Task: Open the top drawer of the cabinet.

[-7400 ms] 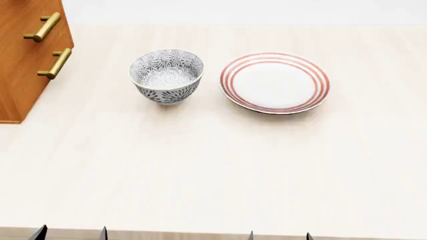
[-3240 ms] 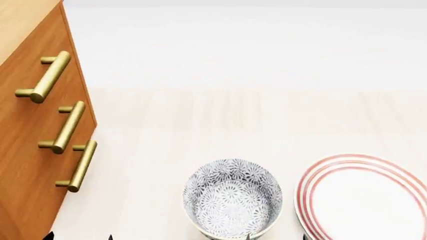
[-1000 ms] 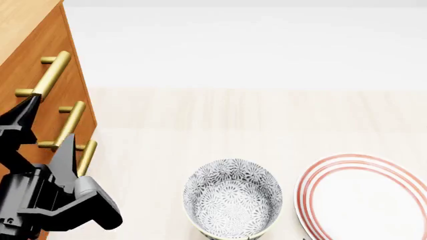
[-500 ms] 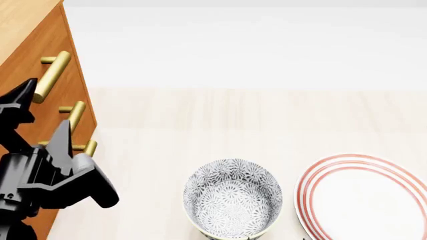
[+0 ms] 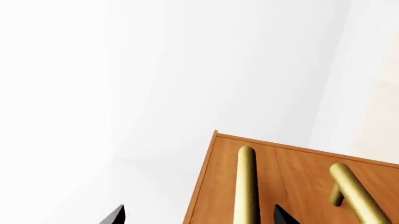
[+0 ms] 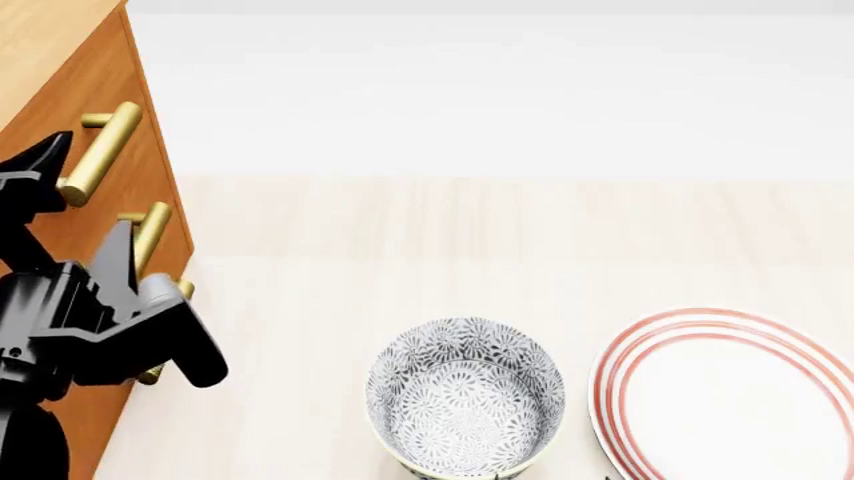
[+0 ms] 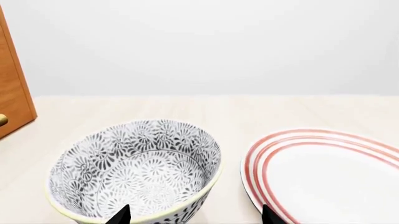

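Note:
The cabinet (image 6: 54, 290) stands at the left of the head view, orange-brown with three brass bar handles. The top drawer (image 6: 134, 130) sits flush with the fronts below it. My left gripper (image 6: 87, 190) is open, and its black fingers straddle the lower end of the top handle (image 6: 100, 150) without closing on it. The left wrist view shows that handle (image 5: 246, 186) between the two fingertips of the left gripper (image 5: 198, 215), with the middle handle (image 5: 352, 196) beside it. My right gripper (image 7: 194, 217) is open, just in front of the bowl.
A patterned grey bowl (image 6: 465, 405) (image 7: 137, 170) stands on the pale table (image 6: 400, 250), right of the cabinet. A red-ringed white plate (image 6: 727, 395) (image 7: 330, 172) lies beside it. The cabinet's corner (image 7: 14, 93) shows in the right wrist view.
My left gripper has risen slightly along the cabinet front, by the lower end of the top handle, still open. The drawer has not moved.

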You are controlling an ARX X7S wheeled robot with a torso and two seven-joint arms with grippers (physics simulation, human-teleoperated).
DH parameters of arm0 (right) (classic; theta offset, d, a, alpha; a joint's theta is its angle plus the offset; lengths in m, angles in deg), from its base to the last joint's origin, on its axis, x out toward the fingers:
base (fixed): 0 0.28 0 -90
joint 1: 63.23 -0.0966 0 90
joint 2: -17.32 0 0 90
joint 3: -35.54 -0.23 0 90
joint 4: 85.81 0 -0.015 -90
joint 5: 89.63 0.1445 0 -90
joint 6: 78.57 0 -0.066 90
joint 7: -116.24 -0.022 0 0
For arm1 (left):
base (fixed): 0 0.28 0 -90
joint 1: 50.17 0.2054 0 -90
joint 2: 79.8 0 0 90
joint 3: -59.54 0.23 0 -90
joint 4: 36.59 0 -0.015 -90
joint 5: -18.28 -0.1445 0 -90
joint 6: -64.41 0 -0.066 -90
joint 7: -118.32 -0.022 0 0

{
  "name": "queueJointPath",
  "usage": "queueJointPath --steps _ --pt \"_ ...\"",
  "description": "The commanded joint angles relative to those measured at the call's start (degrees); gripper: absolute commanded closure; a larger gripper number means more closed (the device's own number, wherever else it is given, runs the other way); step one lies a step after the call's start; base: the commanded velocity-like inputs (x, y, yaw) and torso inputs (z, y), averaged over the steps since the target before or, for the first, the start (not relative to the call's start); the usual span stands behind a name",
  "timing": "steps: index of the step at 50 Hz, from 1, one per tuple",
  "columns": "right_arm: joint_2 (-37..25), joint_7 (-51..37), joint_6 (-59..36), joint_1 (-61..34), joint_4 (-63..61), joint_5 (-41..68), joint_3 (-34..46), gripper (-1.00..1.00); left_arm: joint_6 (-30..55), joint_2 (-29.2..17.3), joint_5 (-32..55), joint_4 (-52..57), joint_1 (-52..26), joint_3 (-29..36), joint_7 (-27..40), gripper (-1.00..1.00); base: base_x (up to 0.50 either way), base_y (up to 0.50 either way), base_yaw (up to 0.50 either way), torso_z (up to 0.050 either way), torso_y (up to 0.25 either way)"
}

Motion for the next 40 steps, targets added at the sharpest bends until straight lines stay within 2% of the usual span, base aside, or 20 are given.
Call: queueJointPath --steps 1,17,40 --pt "0.8 1.1 0.1 0.0 0.1 -0.7 -0.9 -1.00 -1.3 1.0 -0.7 -2.6 -2.4 -0.7 -2.4 -1.00 0.00 0.00 0.00 0.000 0.000" --pt "0.6 1.0 0.0 0.0 0.1 -0.3 -0.5 -1.00 -2.5 0.7 -1.2 -5.4 -3.8 1.0 -3.6 -1.00 0.00 0.00 0.00 0.000 0.000" --pt "0.2 0.9 0.5 -0.1 0.5 0.2 0.1 -1.00 -0.2 4.9 -0.7 -12.5 -9.0 -0.1 -3.8 -1.00 0.00 0.00 0.00 0.000 0.000"
